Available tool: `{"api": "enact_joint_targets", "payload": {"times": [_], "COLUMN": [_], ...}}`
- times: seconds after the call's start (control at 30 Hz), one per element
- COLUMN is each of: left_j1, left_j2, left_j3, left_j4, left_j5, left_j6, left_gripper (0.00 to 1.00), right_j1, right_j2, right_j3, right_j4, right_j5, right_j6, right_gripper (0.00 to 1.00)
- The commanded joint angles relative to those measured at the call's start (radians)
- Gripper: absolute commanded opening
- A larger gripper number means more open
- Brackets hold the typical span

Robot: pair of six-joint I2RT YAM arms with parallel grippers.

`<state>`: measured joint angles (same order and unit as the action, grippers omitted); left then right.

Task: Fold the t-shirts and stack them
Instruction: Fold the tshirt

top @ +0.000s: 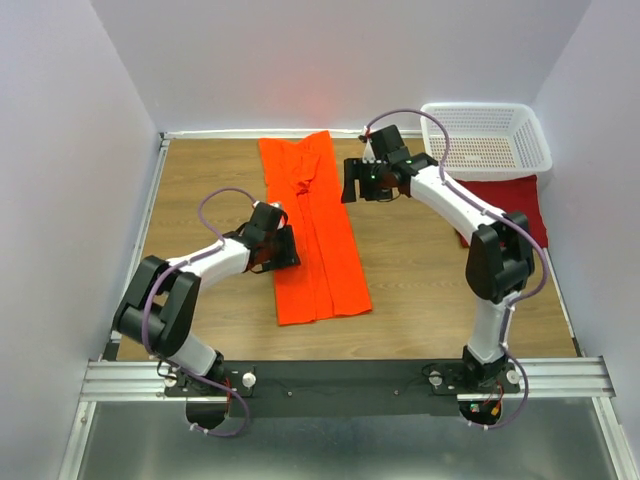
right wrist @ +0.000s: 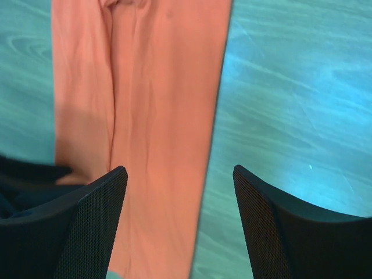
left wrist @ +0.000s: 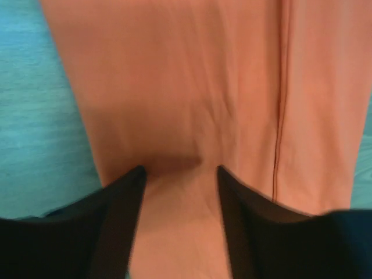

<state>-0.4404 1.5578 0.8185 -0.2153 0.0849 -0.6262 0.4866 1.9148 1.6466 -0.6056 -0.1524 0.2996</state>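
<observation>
the left gripper (left wrist: 180,170) sets its jaws partly apart on the smooth orange t-shirt (left wrist: 192,87), with a small pucker of cloth between the tips; no firm pinch can be made out. the right gripper (right wrist: 180,171) holds nothing, its jaws wide above the shirt's straight edge and the wood-grain surface (right wrist: 290,87). the folded maroon t-shirt (top: 525,200) lies well to their right, partly hidden by the right arm (top: 455,200).

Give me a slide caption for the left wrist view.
Left gripper, jaws apart, over the orange t-shirt, cloth puckered between its fingertips.
</observation>
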Motion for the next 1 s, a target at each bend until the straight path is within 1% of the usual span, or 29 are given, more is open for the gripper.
{"api": "enact_joint_targets", "payload": {"times": [0.0,0.03,0.13,0.3,0.4,0.53,0.6,0.63,0.7,0.73,0.8,0.9,0.93,0.97], "left_j1": [-0.02,-0.021,-0.031,-0.055,-0.058,-0.058,-0.058,-0.057,-0.051,-0.041,-0.018,0.081,0.138,0.172], "left_j2": [-0.077,-0.088,-0.105,-0.127,-0.146,-0.211,-0.241,-0.267,-0.28,-0.285,-0.283,-0.271,-0.266,-0.266], "left_j3": [-0.065,-0.087,-0.128,-0.199,-0.242,-0.266,-0.246,-0.208,-0.155,-0.103,-0.056,0.005,0.02,0.022], "left_j4": [-0.018,-0.022,-0.042,-0.039,-0.038,-0.055,-0.099,-0.14,-0.176,-0.193,-0.223,-0.242,-0.242,-0.234], "left_j5": [0.036,0.041,0.045,0.091,0.111,0.144,0.113,0.074,0.047,0.035,0.015,-0.005,0.002,0.001], "left_j6": [-0.075,-0.076,-0.082,-0.098,-0.089,-0.067,-0.055,-0.046,-0.03,-0.021,0.014,0.068,0.08,0.089], "left_gripper": [0.56,0.52,0.5,0.5,0.5,0.5,0.55,0.6,0.66,0.71,0.73,0.75,0.75,0.75], "right_j1": [0.003,0.003,0.004,0.003,0.009,0.041,0.079,0.092,0.128,0.138,0.159,0.178,0.182,0.19], "right_j2": [0.079,0.088,0.13,0.191,0.234,0.308,0.354,0.371,0.412,0.421,0.443,0.483,0.501,0.507], "right_j3": [0.054,0.059,0.079,0.145,0.176,0.284,0.326,0.363,0.395,0.403,0.438,0.482,0.492,0.51], "right_j4": [0.073,0.098,0.141,0.185,0.23,0.254,0.256,0.256,0.256,0.259,0.259,0.263,0.267,0.268], "right_j5": [0.04,0.042,0.037,0.005,-0.007,0.019,0.045,0.083,0.122,0.146,0.186,0.191,0.188,0.191], "right_j6": [0.045,0.056,0.075,0.073,0.055,-0.002,-0.074,-0.126,-0.171,-0.206,-0.232,-0.266,-0.27,-0.28], "right_gripper": [0.81,0.8,0.79,0.77,0.73,0.68,0.66,0.63,0.61,0.58,0.56,0.54,0.54,0.54]}}
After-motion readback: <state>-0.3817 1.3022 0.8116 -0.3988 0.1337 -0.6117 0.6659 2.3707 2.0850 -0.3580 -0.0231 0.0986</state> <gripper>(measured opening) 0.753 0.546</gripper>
